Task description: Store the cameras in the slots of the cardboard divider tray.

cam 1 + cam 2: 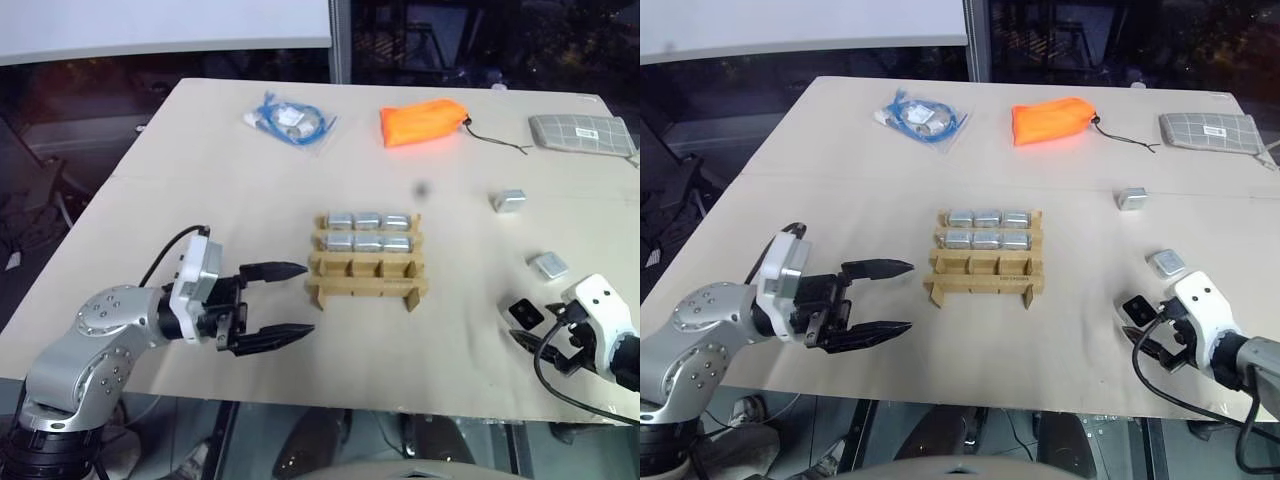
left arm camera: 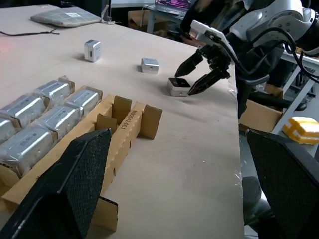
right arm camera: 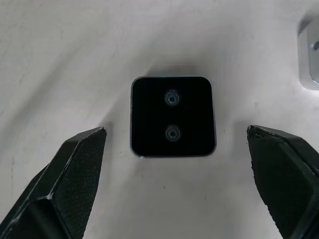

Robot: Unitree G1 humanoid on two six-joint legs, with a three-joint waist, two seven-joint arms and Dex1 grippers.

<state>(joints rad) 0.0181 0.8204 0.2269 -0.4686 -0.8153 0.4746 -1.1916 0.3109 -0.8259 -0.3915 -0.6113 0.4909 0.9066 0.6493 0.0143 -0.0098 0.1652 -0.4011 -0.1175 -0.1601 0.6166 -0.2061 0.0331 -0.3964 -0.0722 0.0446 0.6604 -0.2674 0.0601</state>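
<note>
1. Cameras nearest first: black-faced camera flat on table at near right edge, lens face up, between spread fingers of right gripper; fingers apart on either side, not touching it.
2. Left gripper hovering over near left of table, pointing toward cardboard divider tray, two black fingers wide apart, nothing between them.
3. Second loose camera just beyond right gripper, lying on table.
4. Cardboard divider tray at table centre: near row of three slots unfilled, middle row and far row each holding three silver-grey cameras, six stored in all.
5. Third loose camera farther back on right, well apart from tray.
6. Along far edge: blue cable bundle in clear bag at left, orange fabric pouch in middle with dark cord, grey patterned pad at far right corner.
</note>
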